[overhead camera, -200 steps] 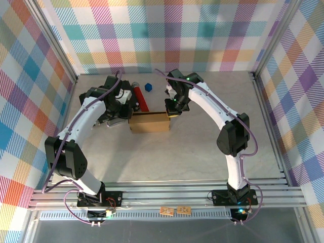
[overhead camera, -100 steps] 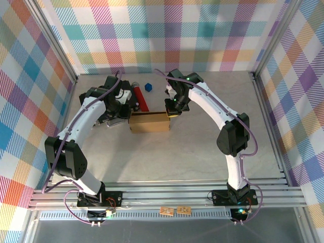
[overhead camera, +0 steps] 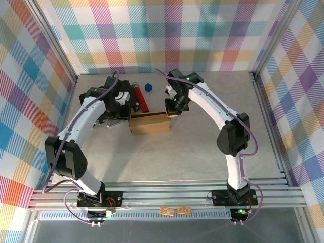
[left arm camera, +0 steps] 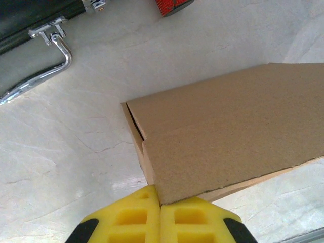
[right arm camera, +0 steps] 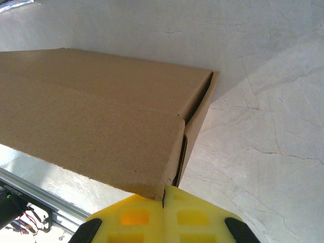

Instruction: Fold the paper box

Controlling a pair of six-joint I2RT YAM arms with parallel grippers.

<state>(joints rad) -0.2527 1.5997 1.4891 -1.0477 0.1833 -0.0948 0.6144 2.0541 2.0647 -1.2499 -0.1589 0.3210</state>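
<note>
black case (left arm camera: 35, 12), red tube (overhead camera: 140, 98), blue cube (overhead camera: 148, 87)

Top camera looks down; both wrist cameras closely share the paper box (left arm camera: 228, 136)

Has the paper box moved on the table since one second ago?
No. In the top view the paper box lies in the same place as before, at the near end of the red tube, with the blue cube beyond.

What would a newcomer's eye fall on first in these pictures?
The paper box sits mid-table, with the left gripper and right gripper each shut at one of its end corners. Beyond it lie a red cylinder and a small blue block.
</note>
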